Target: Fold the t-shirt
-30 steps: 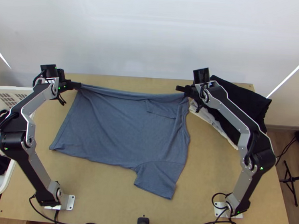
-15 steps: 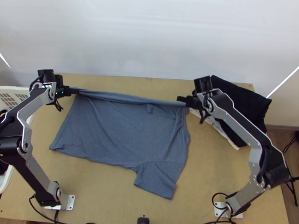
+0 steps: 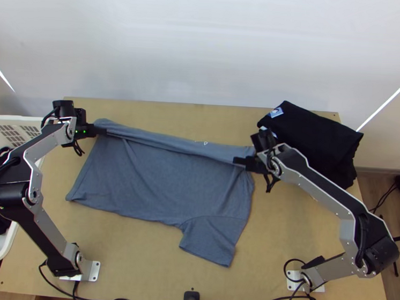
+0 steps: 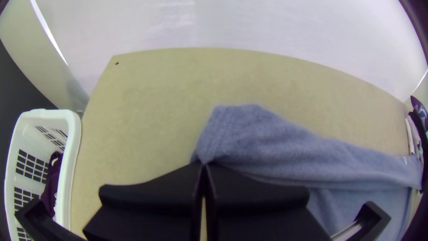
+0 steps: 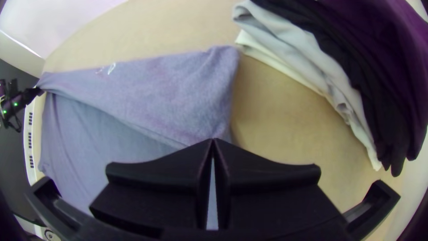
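In top view, t-shirt [image 3: 161, 180] laid on worktop [image 3: 114, 253], pinched by left gripper [image 3: 103, 130] at ten o'clock, by right gripper [image 5: 213, 140] at two. Twelve-o'clock side turned over; five-o'clock sleeve [image 3: 211, 241] not tucked in. Most folding judged left.

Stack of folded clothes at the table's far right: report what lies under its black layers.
Under the black layers, light grey cloth sticks out, with cream-white cloth beneath it. Anything deeper in is covered and cannot be seen.
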Robot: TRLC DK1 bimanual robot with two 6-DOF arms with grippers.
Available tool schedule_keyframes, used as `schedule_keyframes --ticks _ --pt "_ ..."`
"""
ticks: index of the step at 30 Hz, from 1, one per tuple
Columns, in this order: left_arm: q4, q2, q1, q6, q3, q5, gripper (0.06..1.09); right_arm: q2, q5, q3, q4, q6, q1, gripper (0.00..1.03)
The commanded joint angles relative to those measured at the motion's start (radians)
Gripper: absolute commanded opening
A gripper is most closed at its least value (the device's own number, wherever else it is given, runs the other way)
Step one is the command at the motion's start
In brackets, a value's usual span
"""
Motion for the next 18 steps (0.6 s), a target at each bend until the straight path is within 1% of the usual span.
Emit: schedule_keyframes --ticks 1,5,10,13,14,15,16,17,18 --pt "0.001 0.011 0.016 0.007 -0.007 -0.001 0.09 -0.011 0.013 -0.086 0.004 0.030 0.029 0.03" --pt "-0.001 0.019 0.033 0.010 -0.013 0.053 0.09 -0.009 0.018 -0.113 0.012 0.042 0.043 0.03" --pt "0.001 0.023 0.034 0.008 -0.014 0.054 0.09 -0.008 0.036 -0.129 0.025 0.052 0.069 0.03" --pt "0.008 0.026 0.034 0.010 -0.010 0.053 0.10 -0.006 0.086 -0.134 0.041 0.044 0.084 0.03" --pt "0.011 0.022 0.034 0.010 -0.007 0.053 0.12 -0.009 0.093 -0.134 0.042 0.044 0.084 0.03" --pt "0.011 0.008 0.034 0.005 -0.008 0.053 0.26 -0.015 0.093 -0.134 0.041 0.045 0.086 0.09" --pt "0.027 -0.007 0.033 -0.001 -0.014 0.047 0.47 -0.032 0.093 -0.145 0.042 0.049 0.086 0.22" --pt "0.047 -0.026 0.034 -0.021 -0.017 0.044 0.63 -0.052 0.093 -0.160 0.048 0.047 0.087 0.47" --pt "0.047 -0.040 0.040 -0.033 -0.013 0.045 0.77 -0.071 0.092 -0.171 0.048 0.041 0.100 0.75"
